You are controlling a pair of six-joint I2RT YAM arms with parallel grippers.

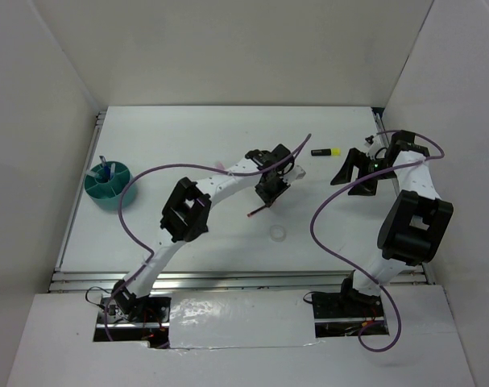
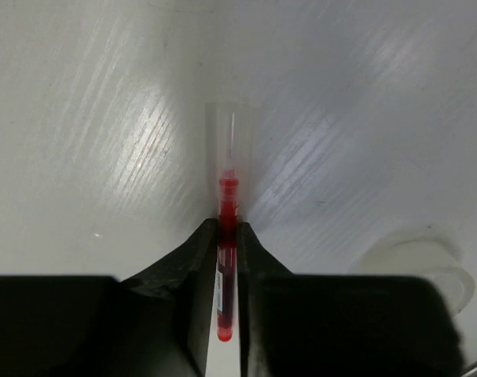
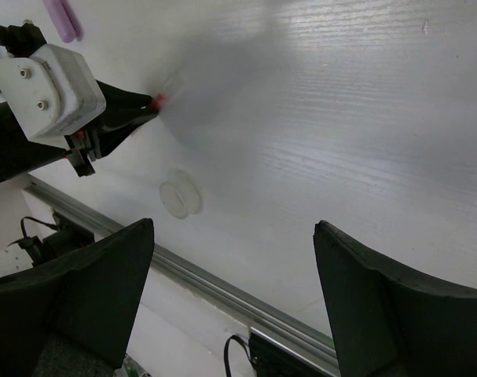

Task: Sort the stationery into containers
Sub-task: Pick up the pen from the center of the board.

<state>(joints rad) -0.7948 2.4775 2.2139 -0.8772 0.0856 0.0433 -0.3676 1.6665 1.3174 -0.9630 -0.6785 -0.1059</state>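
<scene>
My left gripper (image 1: 268, 196) is shut on a thin red pen (image 1: 259, 211) over the middle of the table. In the left wrist view the pen (image 2: 228, 192) sits between the fingers (image 2: 192, 259), its clear cap pointing away from them. My right gripper (image 1: 358, 174) is open and empty at the right; its jaws stand wide apart in the right wrist view (image 3: 234, 259). A black-yellow marker (image 1: 326, 151) lies between the two grippers, farther back. A clear tape ring (image 1: 278, 234) lies in front of the left gripper. The teal cup (image 1: 107, 184) stands far left with a blue pen in it.
The tape ring also shows in the left wrist view (image 2: 415, 263) and the right wrist view (image 3: 180, 196). A pink marker (image 3: 63, 17) lies beyond the left gripper (image 3: 73, 102). A metal rail (image 1: 244, 278) runs along the table's near edge. White walls enclose the table.
</scene>
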